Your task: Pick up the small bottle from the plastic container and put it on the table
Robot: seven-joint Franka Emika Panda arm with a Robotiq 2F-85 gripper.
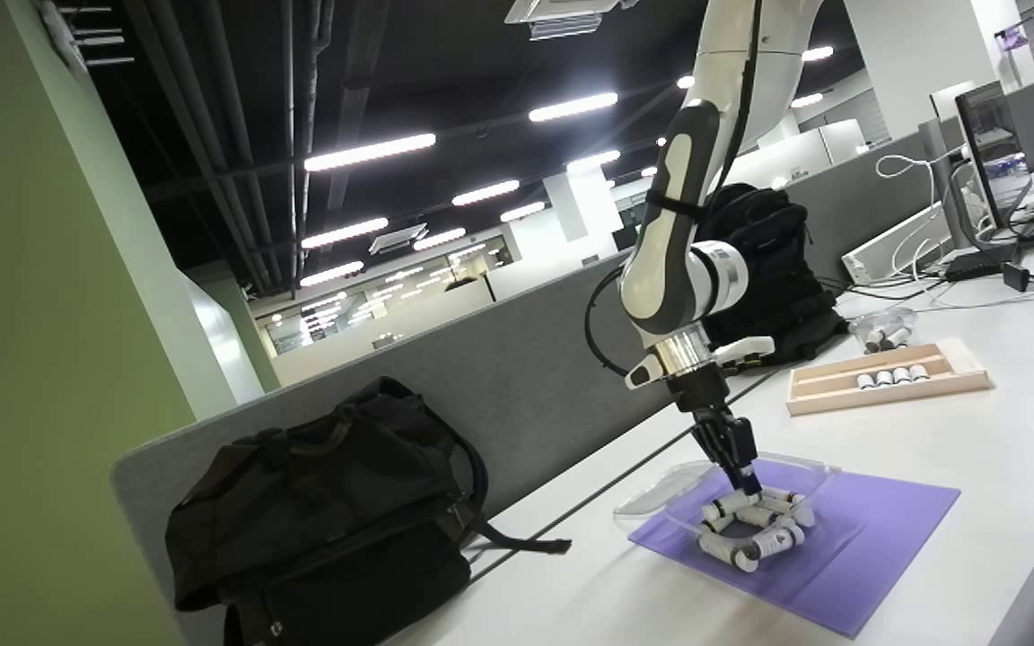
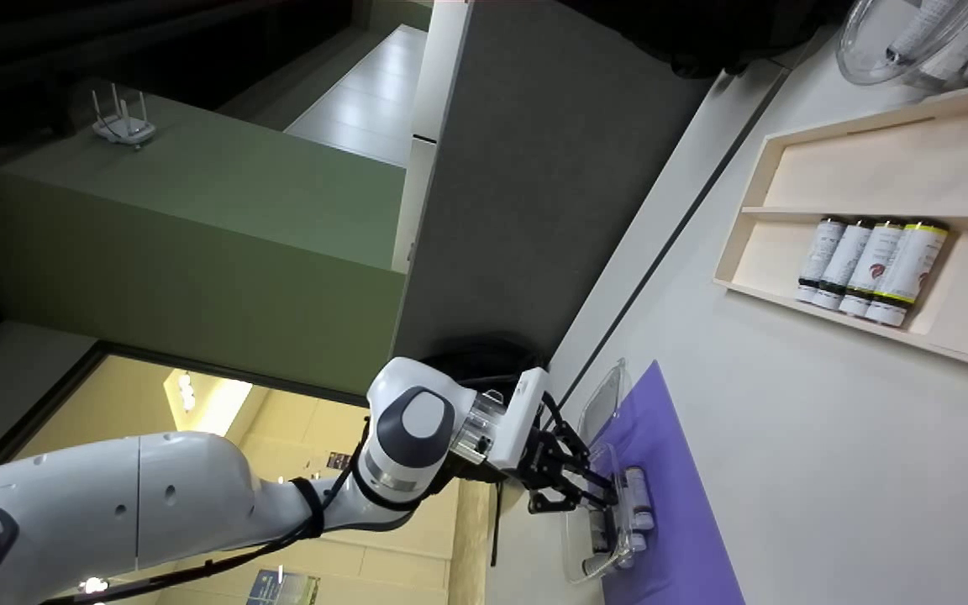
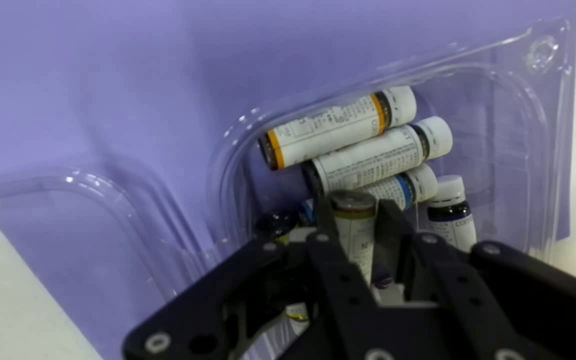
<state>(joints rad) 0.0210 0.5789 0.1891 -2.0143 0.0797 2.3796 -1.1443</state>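
Note:
The clear plastic container (image 3: 542,53) lies open on a purple mat, with several small white-labelled bottles (image 3: 383,157) lying in it. In an exterior view its lid (image 1: 665,493) lies folded out towards the partition. My gripper (image 3: 358,207) points down into the container in both exterior views (image 1: 749,489) (image 2: 610,496). In the wrist view its fingertips lie against both sides of a small bottle (image 3: 357,235) with a yellow band, dark base upward. The bottle's far end is hidden by the fingers. The white table (image 1: 571,592) is under the mat.
The purple mat (image 1: 885,529) lies under the container. A wooden tray (image 1: 889,381) holds a row of white bottles. A clear cup-like container (image 1: 885,327) with bottles stands behind it. Black bags (image 1: 328,502) (image 1: 759,278) rest by the grey partition (image 1: 553,386). A laptop (image 1: 993,152) stands farther along.

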